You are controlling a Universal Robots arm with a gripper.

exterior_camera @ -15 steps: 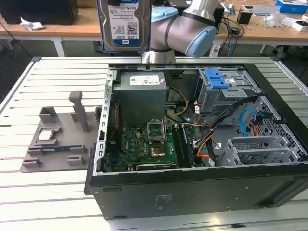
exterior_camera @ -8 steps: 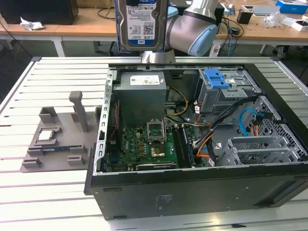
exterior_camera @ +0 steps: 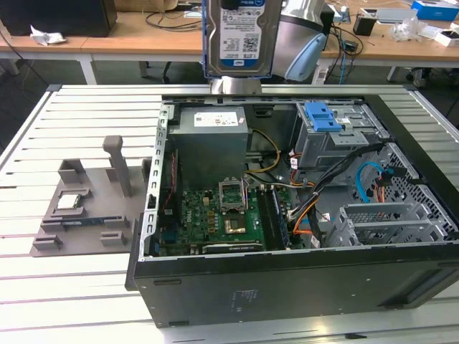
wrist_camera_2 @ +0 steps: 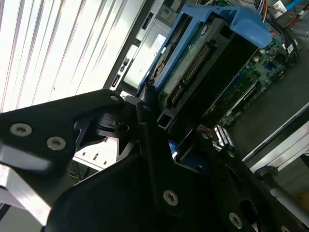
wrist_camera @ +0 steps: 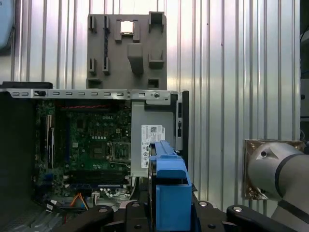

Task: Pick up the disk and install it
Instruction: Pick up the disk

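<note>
- Gripper [wrist_camera_2: 170, 133] was closed on one end of the disk [exterior_camera: 239, 36], fingers [wrist_camera_2: 150, 145] pressed to its blue carrier frame
- Disk hung upright above the far edge of the open computer case [exterior_camera: 287, 283], long axis vertical, label facing the exterior camera
- Drive bay [exterior_camera: 326, 143] with blue top sat lower, toward the exterior view's right, inside the case, well apart from the disk

- A pale, slatted metal tabletop [exterior_camera: 72, 287] spans the scene.
- Behind the tabletop, wooden desks [exterior_camera: 129, 37] carry cables [exterior_camera: 172, 18] and boxes [exterior_camera: 434, 8].
- Dark floor [exterior_camera: 39, 72] lies between the tabletop and the desks.
</note>
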